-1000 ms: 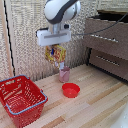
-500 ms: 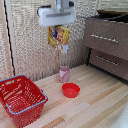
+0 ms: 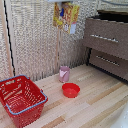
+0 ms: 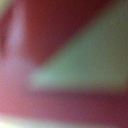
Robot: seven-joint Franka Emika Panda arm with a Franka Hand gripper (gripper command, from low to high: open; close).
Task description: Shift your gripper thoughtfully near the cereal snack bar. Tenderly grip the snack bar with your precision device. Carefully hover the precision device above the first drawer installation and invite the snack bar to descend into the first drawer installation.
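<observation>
The cereal snack bar [image 3: 66, 16], a yellow-orange packet with red print and a white end, hangs high in the air in the exterior view, left of the cabinet. Only a white sliver of my gripper [image 3: 62, 1] shows at the frame's top edge, right above the bar, and it holds the bar's upper end. The first drawer installation [image 3: 107, 36] is the top drawer of the dark brown cabinet. It has a slim silver bar handle [image 3: 104, 38] and lies to the right of the bar and lower. The wrist view is a close blur of red, pink and grey-green.
A pink cup [image 3: 64, 74] stands on the wooden table [image 3: 95, 107] by the wicker wall. A red bowl [image 3: 70, 90] sits in front of it. A red basket [image 3: 21, 100] is at the exterior view's left. The lower drawer [image 3: 109, 62] sits under the top one.
My gripper has risen with the snack bar, lifting it well clear of the pink cup and shifting slightly toward the cabinet. The arm has mostly left the frame's top.
</observation>
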